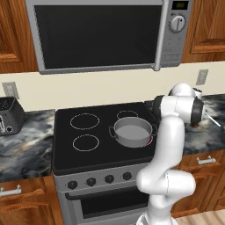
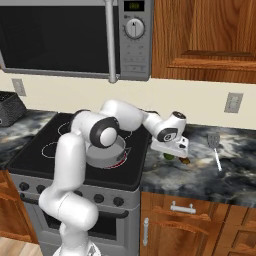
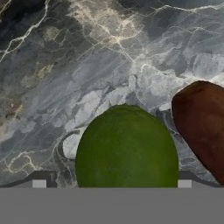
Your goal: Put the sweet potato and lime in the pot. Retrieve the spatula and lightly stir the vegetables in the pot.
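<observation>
The lime (image 3: pixel 127 146) is a round green ball lying on the dark marble counter (image 3: pixel 87 65), right of the stove. My gripper (image 3: pixel 112 183) hangs close above it, open, with one fingertip on each side and nothing gripped. Beside the lime lies the brown sweet potato (image 3: pixel 201 127). From the right base view the gripper (image 2: pixel 172 151) stands low over the lime (image 2: pixel 169 156) and the sweet potato (image 2: pixel 185 160). The silver pot (image 1: pixel 132 132) sits on the stove's front right burner with nothing inside. The spatula (image 2: pixel 215 148) lies on the counter further right.
The black stovetop (image 1: pixel 85 132) lies left of the counter. A microwave (image 1: pixel 101 35) hangs above it. A dark toaster (image 1: pixel 9 115) stands on the left counter. My own arm (image 2: pixel 95 131) arches over the pot in the right base view.
</observation>
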Available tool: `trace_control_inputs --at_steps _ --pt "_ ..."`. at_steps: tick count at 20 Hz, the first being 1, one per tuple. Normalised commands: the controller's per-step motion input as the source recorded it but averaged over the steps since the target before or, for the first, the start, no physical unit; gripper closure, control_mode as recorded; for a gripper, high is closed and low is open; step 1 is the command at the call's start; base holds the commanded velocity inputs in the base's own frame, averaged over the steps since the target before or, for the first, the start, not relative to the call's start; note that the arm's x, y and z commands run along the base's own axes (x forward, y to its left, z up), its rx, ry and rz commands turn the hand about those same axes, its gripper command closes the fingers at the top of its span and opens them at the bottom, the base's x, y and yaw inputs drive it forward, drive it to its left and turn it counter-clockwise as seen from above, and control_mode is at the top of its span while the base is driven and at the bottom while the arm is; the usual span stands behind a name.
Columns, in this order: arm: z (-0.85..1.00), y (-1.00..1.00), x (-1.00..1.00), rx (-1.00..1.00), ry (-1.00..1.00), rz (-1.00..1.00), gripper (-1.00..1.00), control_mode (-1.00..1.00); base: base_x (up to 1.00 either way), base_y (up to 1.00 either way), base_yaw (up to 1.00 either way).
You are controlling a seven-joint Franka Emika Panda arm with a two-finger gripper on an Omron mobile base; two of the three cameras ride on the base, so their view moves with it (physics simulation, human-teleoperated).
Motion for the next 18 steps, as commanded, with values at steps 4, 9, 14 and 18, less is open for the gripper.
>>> trace_control_inputs --at_steps 4,9,14,18 --pt "-0.16 0.0 0.0 0.0 0.0 0.0 -1.0 -1.0 0.0 0.0 0.0" --pt "-0.06 0.0 0.01 0.0 0.0 0.0 -1.0 -1.0 0.0 0.0 0.0" --pt "0.0 0.0 0.0 0.0 0.0 0.0 1.0 -1.0 0.0 0.0 0.0" --pt "0.0 0.0 -0.01 0.0 0.0 0.0 1.0 -1.0 0.0 0.0 0.0"
